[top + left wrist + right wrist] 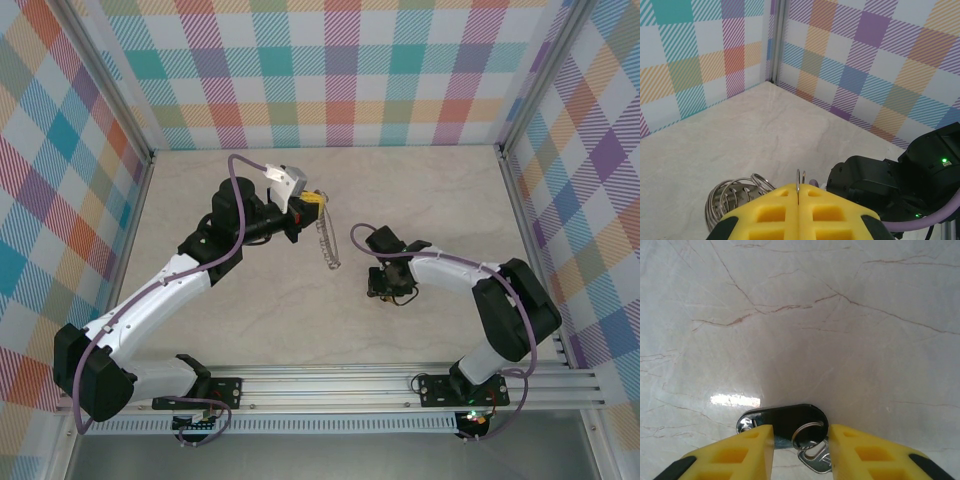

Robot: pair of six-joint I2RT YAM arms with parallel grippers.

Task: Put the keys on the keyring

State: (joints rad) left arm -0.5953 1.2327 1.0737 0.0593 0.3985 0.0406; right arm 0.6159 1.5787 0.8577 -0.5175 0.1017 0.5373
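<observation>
A pale marbled table (250, 330) lies inside checked walls (340, 70) of many colours, and nothing but a key lies on it between the two arms. The left arm reaches up from its base and bends toward the middle. Its left gripper (312, 203) is turned sideways and pinched tight on the keyring (325, 245), which hangs from the yellow fingers as a thin scalloped strand. The right arm folds in from the right, its wrist turned down so that the right gripper (385, 290) points at the table close beside the hanging ring. The left wrist camera shows the pads (780, 210) pressed together with the ring's wire caught edge-on between them, the looped coils (737, 197) bulging out to the left, and the black body of the right arm (890, 190) just beyond. The right wrist camera shows the key (782, 419) flat on the table, its black oblong head crosswise between the fingers (735, 457). These stand a narrow gap apart, one end of the head passing under the left one. A small silver loop (807, 432) and the short blade (815, 459) lie in the gap, and whether the pads touch them cannot be told.
</observation>
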